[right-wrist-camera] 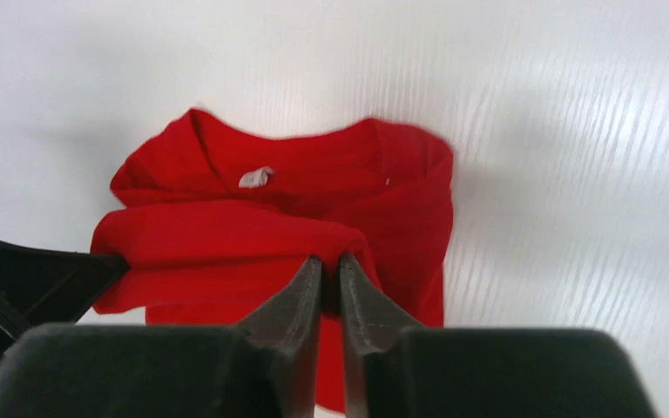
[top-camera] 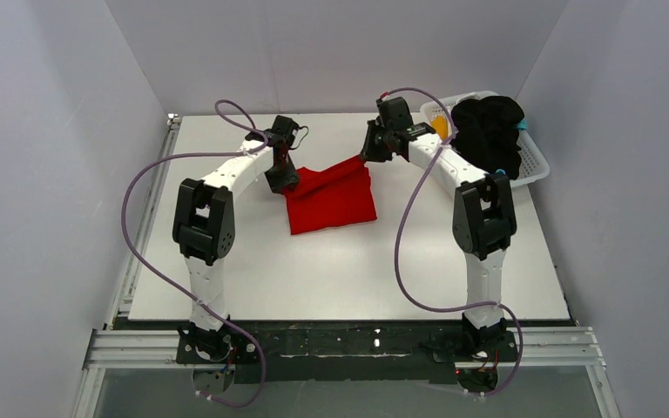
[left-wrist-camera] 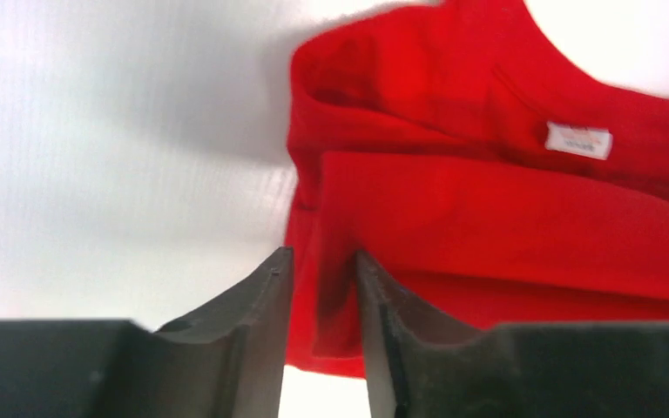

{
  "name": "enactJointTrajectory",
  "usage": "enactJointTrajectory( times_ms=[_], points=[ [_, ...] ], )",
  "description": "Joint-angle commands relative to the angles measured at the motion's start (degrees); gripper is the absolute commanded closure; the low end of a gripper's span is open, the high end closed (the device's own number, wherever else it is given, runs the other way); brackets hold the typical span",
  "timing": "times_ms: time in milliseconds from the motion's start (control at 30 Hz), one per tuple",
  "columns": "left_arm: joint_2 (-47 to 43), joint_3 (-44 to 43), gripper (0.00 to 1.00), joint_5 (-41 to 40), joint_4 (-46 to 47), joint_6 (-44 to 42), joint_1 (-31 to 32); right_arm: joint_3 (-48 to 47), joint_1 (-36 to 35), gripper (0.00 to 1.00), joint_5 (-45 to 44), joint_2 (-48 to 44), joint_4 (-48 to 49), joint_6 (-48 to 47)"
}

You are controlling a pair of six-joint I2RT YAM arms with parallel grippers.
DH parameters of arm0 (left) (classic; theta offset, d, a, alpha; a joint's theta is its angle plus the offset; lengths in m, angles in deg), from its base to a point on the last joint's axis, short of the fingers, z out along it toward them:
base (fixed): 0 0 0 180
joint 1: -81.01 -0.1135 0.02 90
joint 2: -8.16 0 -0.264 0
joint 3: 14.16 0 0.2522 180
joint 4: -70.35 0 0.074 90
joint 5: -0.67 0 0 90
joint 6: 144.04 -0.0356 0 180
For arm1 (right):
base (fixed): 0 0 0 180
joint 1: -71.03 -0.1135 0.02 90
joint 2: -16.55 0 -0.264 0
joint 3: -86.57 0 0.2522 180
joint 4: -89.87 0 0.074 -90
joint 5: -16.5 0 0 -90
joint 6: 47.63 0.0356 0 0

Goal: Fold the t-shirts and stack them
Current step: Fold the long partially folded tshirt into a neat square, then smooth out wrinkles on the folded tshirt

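The red t-shirt (top-camera: 331, 202) lies partly folded on the white table, collar and white label (left-wrist-camera: 579, 139) showing. My right gripper (top-camera: 368, 155) is shut on a fold at the shirt's far right corner and holds that edge lifted off the table. In the right wrist view its jaws (right-wrist-camera: 329, 261) pinch the red cloth (right-wrist-camera: 226, 235). My left gripper (top-camera: 284, 181) sits at the shirt's far left corner. Its jaws (left-wrist-camera: 322, 257) stand slightly apart, with red cloth (left-wrist-camera: 505, 209) visible in the gap behind them.
A white lattice basket (top-camera: 536, 165) stands at the back right, holding a heaped black t-shirt (top-camera: 488, 131), with a bit of orange-yellow cloth (top-camera: 440, 128) and teal cloth (top-camera: 523, 124) showing. Grey walls close in the table on three sides.
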State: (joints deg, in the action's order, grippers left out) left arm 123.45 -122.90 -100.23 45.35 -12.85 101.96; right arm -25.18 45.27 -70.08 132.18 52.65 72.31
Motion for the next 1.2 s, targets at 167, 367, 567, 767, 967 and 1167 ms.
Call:
enactJointTrajectory(
  times_ms=[167,367,567,767,967,1167],
  points=[
    [-1.85,-6.73,0.02,-2.69,-10.25,-0.89,-3.55,-22.04,4.05,0.24,1.10,8.42,-7.20,-3.25],
    [-7.90,1.99,0.02,25.25,-1.59,-7.55,-3.59,-9.33,4.05,0.17,15.12,-0.46,-4.56,-5.57],
    [-11.09,13.01,0.02,43.06,6.42,-8.38,-3.61,8.26,2.68,0.15,34.07,-8.21,6.13,-5.40],
    [-4.60,10.98,0.02,42.80,10.39,-8.22,-3.73,5.10,1.94,0.14,33.79,-3.57,7.03,-5.60],
    [3.78,2.89,0.02,40.30,9.31,-8.69,-4.47,-4.19,2.03,0.14,30.23,5.46,3.99,-5.13],
    [8.00,-1.98,0.02,35.78,8.12,-9.98,-5.25,-12.82,2.16,0.14,26.28,12.47,3.86,-3.31]
  ],
)
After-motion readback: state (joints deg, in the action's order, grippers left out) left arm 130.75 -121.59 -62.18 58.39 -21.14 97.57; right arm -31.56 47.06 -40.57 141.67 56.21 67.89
